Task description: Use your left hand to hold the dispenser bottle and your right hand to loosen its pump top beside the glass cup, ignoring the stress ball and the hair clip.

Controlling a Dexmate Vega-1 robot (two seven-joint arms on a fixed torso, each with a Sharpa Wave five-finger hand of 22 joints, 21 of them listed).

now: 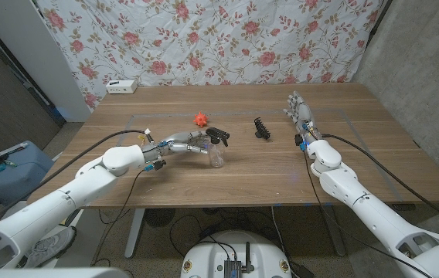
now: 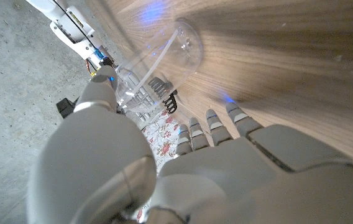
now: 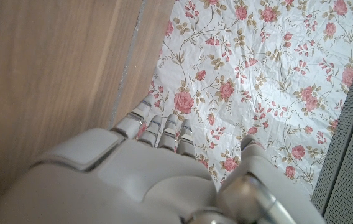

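Near the middle of the wooden table (image 1: pixel 374 166) your left hand (image 1: pixel 179 144) reaches in from the side toward the dispenser bottle (image 1: pixel 217 152), a clear bottle with a black pump top (image 1: pixel 217 137). From the head camera its fingers (image 1: pixel 199 142) stretch out side by side against the bottle's upper part, just under the pump top, but you cannot tell from there whether they actually close around it. Your left wrist camera shows a clear, round-bottomed vessel (image 2: pixel 164 56) between the thumb (image 2: pixel 105 81) and the straight fingers (image 2: pixel 210 121), which lie close together; that vessel is the bottle. Just behind the bottle sits the orange-red stress ball (image 1: pixel 199 119), and the black hair clip (image 1: pixel 262 128) lies near it on the side toward your right arm. Your right hand (image 1: pixel 300 114) stands well apart from the bottle, past the hair clip, fingers (image 1: pixel 293 101) straight and close together, holding nothing.
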